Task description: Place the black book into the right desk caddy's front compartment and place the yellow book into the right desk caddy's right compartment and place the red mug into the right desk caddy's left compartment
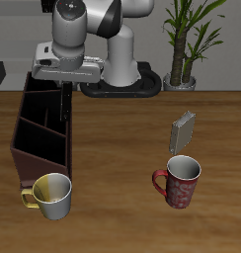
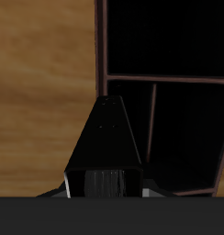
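- While the fingers hang over the right desk caddy, their grip cannot be told;
- yellow book stands on the worktop;
- red mug sits nearer the front edge.

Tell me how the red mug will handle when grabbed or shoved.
The red mug looks rigid and stands upright on a flat base, so a low push would probably slide it rather than tip it. Its round wall may slip between flat fingers. The rim or side handle seems a safer grip.
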Controlling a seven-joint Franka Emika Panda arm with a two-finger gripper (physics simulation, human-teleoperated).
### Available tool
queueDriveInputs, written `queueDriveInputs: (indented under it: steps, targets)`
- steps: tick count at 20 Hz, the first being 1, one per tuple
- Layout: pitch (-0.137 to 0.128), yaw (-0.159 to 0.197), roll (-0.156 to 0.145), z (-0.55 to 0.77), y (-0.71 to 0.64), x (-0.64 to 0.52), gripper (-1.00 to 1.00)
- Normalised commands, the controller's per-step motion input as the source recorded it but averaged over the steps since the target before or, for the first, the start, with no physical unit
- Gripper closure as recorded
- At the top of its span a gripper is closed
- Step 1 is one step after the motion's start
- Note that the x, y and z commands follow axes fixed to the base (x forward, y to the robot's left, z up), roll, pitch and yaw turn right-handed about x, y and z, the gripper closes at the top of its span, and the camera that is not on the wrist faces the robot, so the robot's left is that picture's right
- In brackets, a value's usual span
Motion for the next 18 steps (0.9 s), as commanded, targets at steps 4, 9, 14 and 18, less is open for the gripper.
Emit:
queueDriveInputs:
  steps: [4, 9, 14, 18]
  targets:
    - [0.025, -0.075, -0.004, 0.07, -0.14, 0.01, 1.00]
    - [0.056, -0.127, -0.035, -0.06, -0.29, 0.16, 1.00]
    - [0.082, -0.059, -0.007, -0.22, -0.02, 0.10, -1.00]
    - [0.002, -0.027, 0.006, 0.05, 0.11, 0.03, -1.00]
